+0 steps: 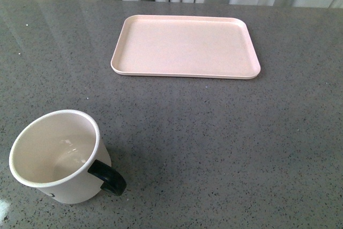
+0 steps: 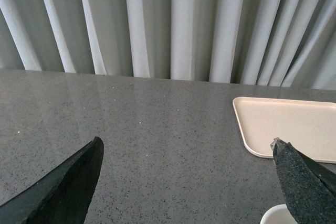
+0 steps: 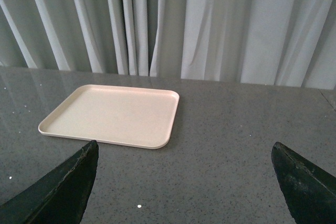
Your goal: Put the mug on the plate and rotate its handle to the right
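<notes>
Claws: our left gripper (image 2: 186, 141) hangs released, its dark fingers (image 2: 68, 187) spread wide above the grey table (image 1: 225, 148). Our right gripper (image 3: 184, 144) is released too, spread wide and holding nothing. Neither shows in the front view.
Mug: the mug (image 1: 56, 156) stands upright and empty on the near left of the table, well apart from the plate. A sliver of its white rim shows in the left wrist view, close by one finger.
Handle: the handle (image 1: 110, 178) juts from the mug toward the right and a little toward us.
Plate: the plate (image 1: 185, 73) lies flat and bare, farther back and to the right of the mug.
Step in hand: we judge this to be the reach for the mug, with nothing grasped yet. The left arm is the nearer one.
Approach: we should bring the left gripper down over the mug with the jaws kept wide, one finger inside the rim and one outside, on the side away from the handle.
Grip: we close firmly, because the glazed wall looks slick and a pinch taken only at the lip may slip or tip the mug.
Carry: we lift straight up, then cross to the middle of the plate high enough to clear its low rim.
Risk: if a finger catches the handle it can turn the mug, which would mean more rotating later.
</notes>
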`<control>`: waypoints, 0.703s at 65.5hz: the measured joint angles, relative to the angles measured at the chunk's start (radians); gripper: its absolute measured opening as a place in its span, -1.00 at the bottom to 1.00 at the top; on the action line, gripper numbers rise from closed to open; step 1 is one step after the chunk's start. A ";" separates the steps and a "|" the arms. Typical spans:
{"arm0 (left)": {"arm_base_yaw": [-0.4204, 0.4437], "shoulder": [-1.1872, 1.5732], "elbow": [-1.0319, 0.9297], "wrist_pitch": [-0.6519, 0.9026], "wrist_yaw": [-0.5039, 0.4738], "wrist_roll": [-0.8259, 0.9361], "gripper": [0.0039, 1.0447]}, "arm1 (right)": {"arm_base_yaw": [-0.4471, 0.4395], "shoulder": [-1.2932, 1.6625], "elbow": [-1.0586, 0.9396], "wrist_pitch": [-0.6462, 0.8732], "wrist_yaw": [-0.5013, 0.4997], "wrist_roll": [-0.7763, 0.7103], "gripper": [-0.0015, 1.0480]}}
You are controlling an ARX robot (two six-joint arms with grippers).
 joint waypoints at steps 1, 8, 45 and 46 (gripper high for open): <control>0.000 0.000 0.000 0.000 0.000 0.000 0.83 | 0.000 0.000 0.000 0.000 0.000 0.000 0.82; 0.000 0.000 0.000 0.000 0.000 0.000 0.83 | 0.000 0.000 0.000 0.000 0.000 0.000 0.82; 0.000 0.000 0.000 0.000 0.000 0.000 0.83 | 0.000 0.000 0.000 0.000 0.000 0.000 0.82; 0.000 0.000 0.000 0.000 0.000 0.000 0.83 | 0.000 0.000 0.000 0.000 0.000 0.000 0.82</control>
